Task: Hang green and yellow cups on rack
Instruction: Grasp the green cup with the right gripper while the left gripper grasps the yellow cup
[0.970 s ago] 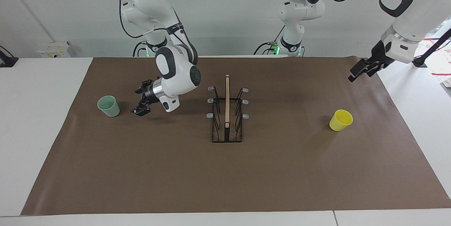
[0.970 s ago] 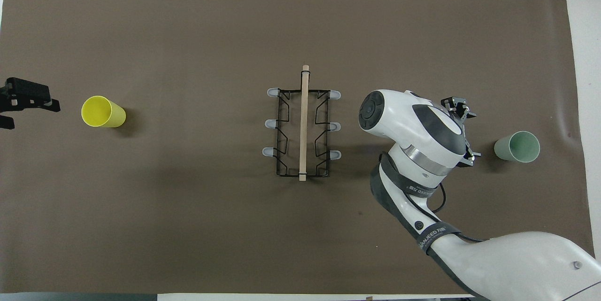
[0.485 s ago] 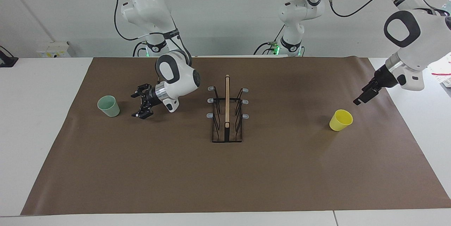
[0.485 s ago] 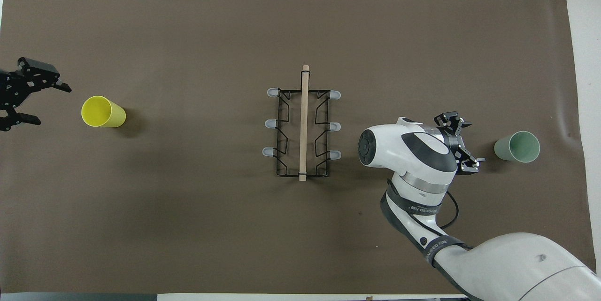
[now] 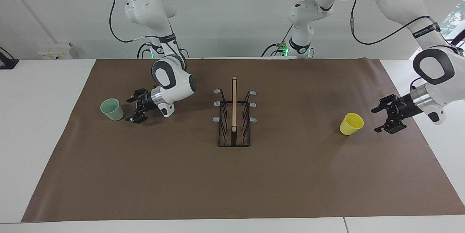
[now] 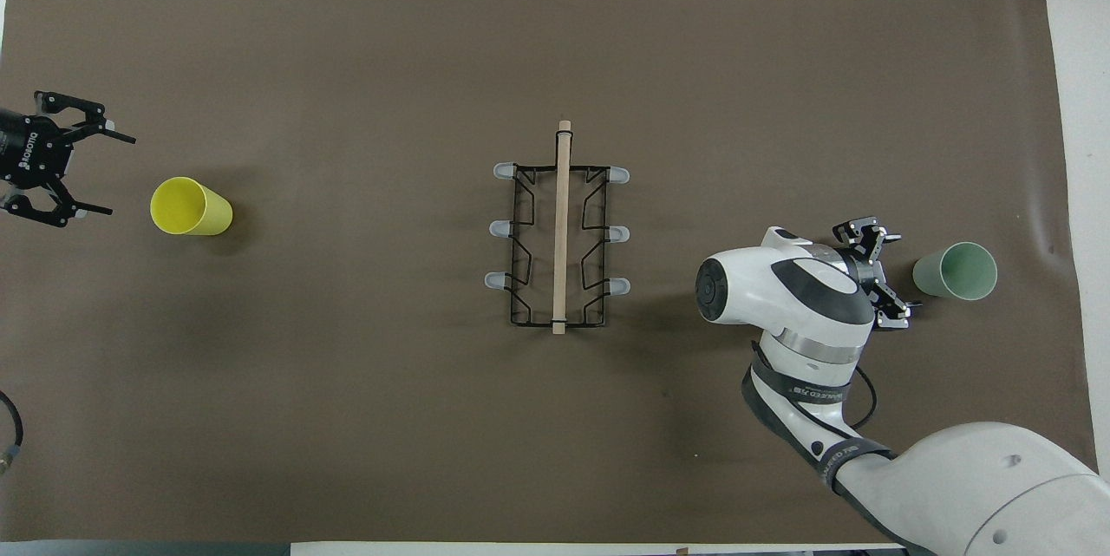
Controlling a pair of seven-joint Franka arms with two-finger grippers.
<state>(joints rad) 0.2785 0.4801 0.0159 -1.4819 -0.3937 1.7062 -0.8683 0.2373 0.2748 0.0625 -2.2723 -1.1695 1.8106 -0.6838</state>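
The pale green cup (image 5: pixel 112 109) stands upright on the brown mat (image 5: pixel 232 175) toward the right arm's end of the table, just beside the right gripper (image 5: pixel 131 110), which is low and has its fingers spread toward the cup without touching it; in the facing view the cup is at about 9 o'clock from the fingertips. The yellow cup (image 5: pixel 351 124) stands upright toward the left arm's end, near the left gripper (image 5: pixel 377 119), also spread and apart from its cup (the cup at about 9 o'clock from it in that view). The rack (image 5: pixel 234 116) stands between the cups at mid-table, no cup on it, well apart from both.

In the overhead view the left arm is cut off at the frame edge, only its gripper (image 6: pixel 97 175) showing, and the right arm's wrist covers part of the right gripper (image 6: pixel 900 281). The facing view alone shows both grippers' height over the mat; both views show the rack's (image 6: pixel 559 231) six prongs.
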